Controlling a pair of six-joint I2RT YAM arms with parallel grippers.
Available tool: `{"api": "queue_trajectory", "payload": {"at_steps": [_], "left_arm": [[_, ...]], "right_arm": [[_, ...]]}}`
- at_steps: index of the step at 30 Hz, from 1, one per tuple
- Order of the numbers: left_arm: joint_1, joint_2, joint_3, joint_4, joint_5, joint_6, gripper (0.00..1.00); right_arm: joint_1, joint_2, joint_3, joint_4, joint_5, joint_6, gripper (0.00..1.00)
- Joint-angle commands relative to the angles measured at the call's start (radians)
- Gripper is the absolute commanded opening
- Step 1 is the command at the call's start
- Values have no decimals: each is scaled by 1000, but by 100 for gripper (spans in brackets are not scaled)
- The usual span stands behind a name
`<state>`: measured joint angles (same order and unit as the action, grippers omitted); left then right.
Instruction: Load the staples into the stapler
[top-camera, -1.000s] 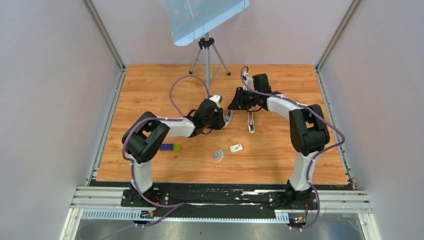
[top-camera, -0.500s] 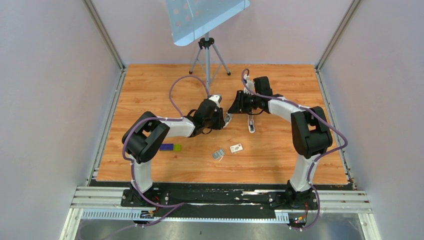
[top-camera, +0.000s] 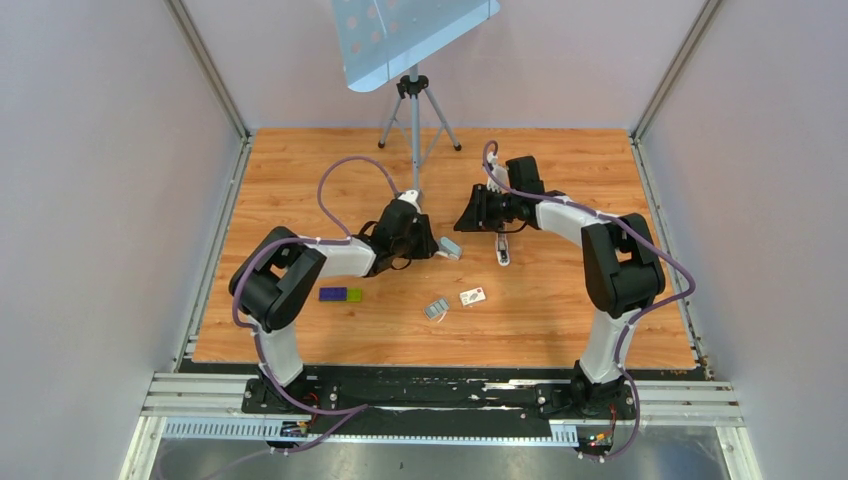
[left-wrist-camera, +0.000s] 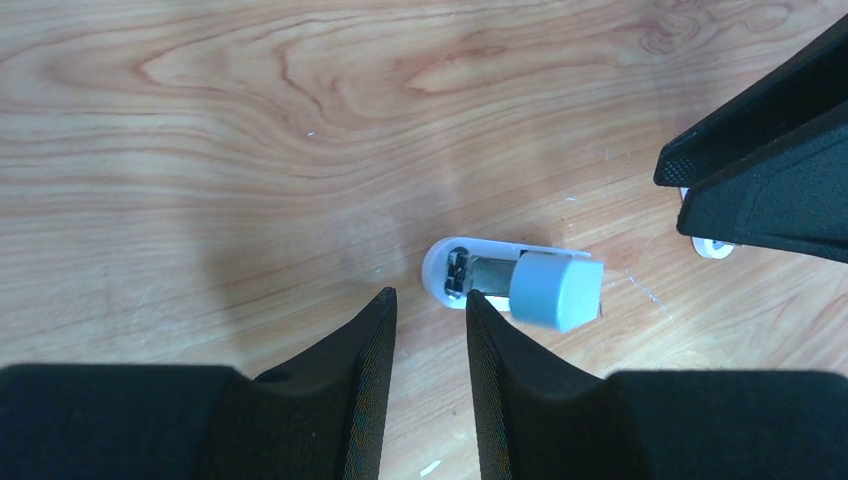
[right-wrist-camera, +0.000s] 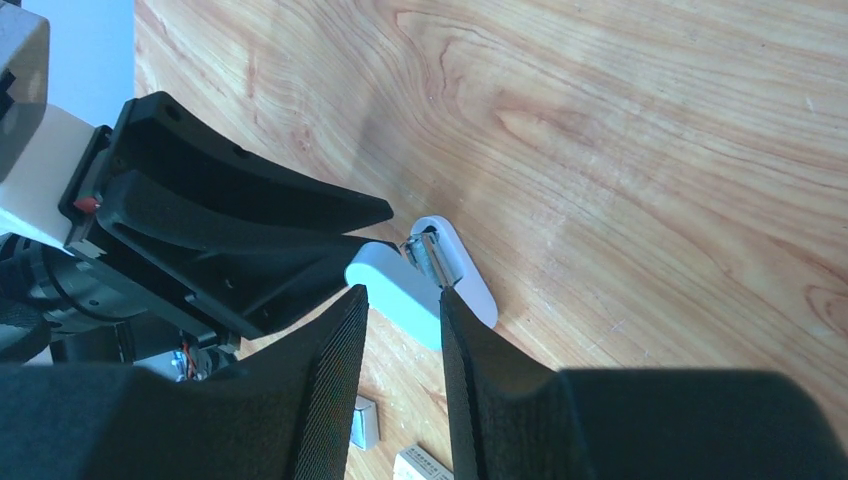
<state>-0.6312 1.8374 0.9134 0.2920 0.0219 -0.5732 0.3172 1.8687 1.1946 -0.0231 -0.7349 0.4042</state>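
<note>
Since 1 second ago the left arm has shifted slightly toward 9 o'clock. The white capped piece (top-camera: 450, 247), its cap pale blue-grey, sat at that arm's tip then and now lies alone on the desk (top-camera: 300, 180). The right arm has barely shifted and the stapler (top-camera: 502, 248) has not moved.

Nearest the arm bases, toward 7 o'clock, lies the purple-and-green block (top-camera: 341, 294). Toward 6 o'clock sit the staples (top-camera: 436, 308), a small grey block, with the white labelled card (top-camera: 473, 296) just beside them at their 2 o'clock.

Farther in, near the desk's middle, the white capped piece lies just ahead of the left end effector (left-wrist-camera: 428, 300). Its fingers stand narrowly apart with nothing between them. Metal shows inside the piece's oval shell.

The stapler lies flat at 3 o'clock of that piece, near but apart, with its long axis running 12 to 6 o'clock. At this size I cannot tell which end is its head. Its 12 o'clock end lies close by the right end effector (right-wrist-camera: 402, 295), which is also narrowly parted and empty. Whether those tips touch the piece I cannot tell.

In the left wrist view only a white rounded tip shows beneath the right fingers (left-wrist-camera: 770, 170). I cannot tell whether it belongs to the stapler.

At 12 o'clock stands a tripod stand (top-camera: 414, 110), its pale panel cut off by the top edge.
</note>
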Motion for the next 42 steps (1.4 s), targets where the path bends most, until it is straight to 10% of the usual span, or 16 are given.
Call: {"api": "queue_trajectory", "payload": {"at_steps": [1, 42], "left_arm": [[18, -71, -35, 39, -20, -37, 35], [20, 56, -8, 25, 3, 41, 26]], "right_arm": [[20, -20, -14, -21, 17, 55, 36], [140, 79, 23, -221, 255, -93, 32]]}}
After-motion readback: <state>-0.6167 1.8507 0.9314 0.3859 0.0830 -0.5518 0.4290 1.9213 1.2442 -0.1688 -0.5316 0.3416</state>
